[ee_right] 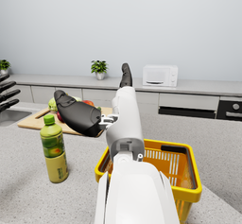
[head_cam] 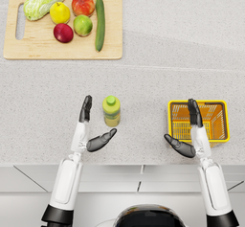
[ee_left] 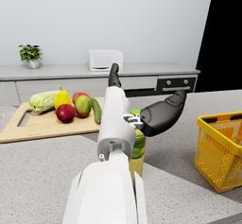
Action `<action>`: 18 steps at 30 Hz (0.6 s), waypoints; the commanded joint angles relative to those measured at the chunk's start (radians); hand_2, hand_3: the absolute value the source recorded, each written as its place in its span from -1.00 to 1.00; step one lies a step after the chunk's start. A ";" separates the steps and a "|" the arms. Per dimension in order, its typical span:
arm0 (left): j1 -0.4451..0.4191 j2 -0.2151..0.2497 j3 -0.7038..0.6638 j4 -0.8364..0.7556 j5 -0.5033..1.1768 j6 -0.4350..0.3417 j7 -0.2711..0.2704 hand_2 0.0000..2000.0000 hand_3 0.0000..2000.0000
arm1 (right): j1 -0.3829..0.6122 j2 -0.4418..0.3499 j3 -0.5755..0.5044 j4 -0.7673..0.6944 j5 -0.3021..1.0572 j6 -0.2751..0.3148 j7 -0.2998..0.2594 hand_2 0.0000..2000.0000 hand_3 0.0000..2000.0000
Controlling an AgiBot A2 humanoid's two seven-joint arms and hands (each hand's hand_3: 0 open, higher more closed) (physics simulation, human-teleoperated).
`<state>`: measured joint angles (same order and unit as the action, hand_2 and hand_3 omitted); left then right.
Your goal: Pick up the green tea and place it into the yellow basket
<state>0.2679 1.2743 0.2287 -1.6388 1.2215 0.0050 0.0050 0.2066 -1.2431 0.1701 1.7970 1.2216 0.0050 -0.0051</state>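
The green tea bottle (head_cam: 111, 110) stands upright on the counter, yellow-green with a green cap; it also shows in the right wrist view (ee_right: 54, 150) and partly behind the forearm in the left wrist view (ee_left: 138, 148). My left hand (head_cam: 92, 128) is open, fingers and thumb spread on either side of the bottle without touching it. The yellow basket (head_cam: 221, 107) sits to the right, empty (ee_right: 191, 168) (ee_left: 218, 150). My right hand (head_cam: 188, 130) is open, its fingers reaching over the basket's left part and its thumb out to the left.
A wooden cutting board (head_cam: 33, 49) at the far left carries a cabbage (head_cam: 44, 1), a cucumber (head_cam: 100, 22) and several fruits. The counter's front edge (head_cam: 124, 164) runs just below both hands. A microwave (ee_right: 159, 75) and potted plants stand on the back counter.
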 commanded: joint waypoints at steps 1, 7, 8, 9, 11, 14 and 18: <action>0.056 0.029 0.016 0.123 0.045 -0.001 -0.001 -1.00 -1.00 | 0.014 -0.008 -0.033 0.028 0.045 -0.001 0.001 -1.00 -1.00; 0.167 0.095 0.067 0.443 0.143 -0.005 -0.005 -1.00 -1.00 | 0.020 -0.026 -0.019 0.040 0.143 -0.004 0.005 -1.00 -1.00; 0.188 0.107 0.079 0.494 0.147 -0.005 -0.005 -1.00 -1.00 | 0.024 -0.030 -0.008 0.034 0.147 -0.005 0.005 -1.00 -1.00; 0.215 0.121 0.088 0.550 0.150 -0.005 -0.005 -1.00 -1.00 | 0.023 -0.032 -0.003 0.024 0.150 -0.005 0.005 -1.00 -1.00; 0.278 0.152 0.095 0.697 0.154 -0.005 -0.005 -1.00 -1.00 | 0.021 -0.037 0.007 0.021 0.154 -0.005 0.005 -1.00 -1.00; 0.333 0.183 0.119 0.807 0.156 -0.005 -0.005 -1.00 -1.00 | 0.010 -0.039 0.009 0.010 0.157 -0.005 0.005 -1.00 -1.00; 0.406 0.223 0.123 0.943 0.157 -0.005 -0.005 -1.00 -1.00 | 0.018 -0.052 0.018 -0.001 0.158 -0.005 0.005 -1.00 -1.00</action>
<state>0.6087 1.4731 0.3506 -0.7806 1.3791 0.0000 0.0000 0.2138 -1.2925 0.1840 1.7986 1.3792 0.0000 0.0000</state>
